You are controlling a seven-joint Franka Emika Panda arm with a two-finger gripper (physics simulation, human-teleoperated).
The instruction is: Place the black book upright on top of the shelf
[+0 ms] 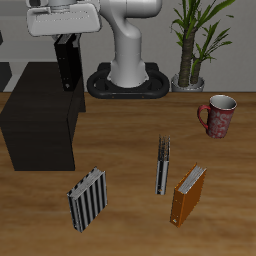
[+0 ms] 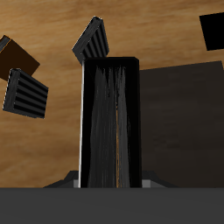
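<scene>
My gripper (image 1: pixel 66 42) is shut on the black book (image 1: pixel 67 64) and holds it upright by its upper end. The book hangs over the flat top of the shelf (image 1: pixel 38 112), a low black cabinet at the table's side, near the shelf's right edge in the exterior view. Its lower end is at or just above the shelf top; I cannot tell if they touch. In the wrist view the black book (image 2: pixel 111 122) fills the middle, seen end-on along its length, with the dark shelf top (image 2: pixel 182 118) beside it.
On the table toward the front edge are a grey striped book (image 1: pixel 88 198) standing tilted, a thin grey book (image 1: pixel 163 165) standing upright and an orange-brown book (image 1: pixel 187 195). A red mug (image 1: pixel 217 115) and a potted plant (image 1: pixel 193 45) stand farther back, beside the robot base (image 1: pixel 128 70).
</scene>
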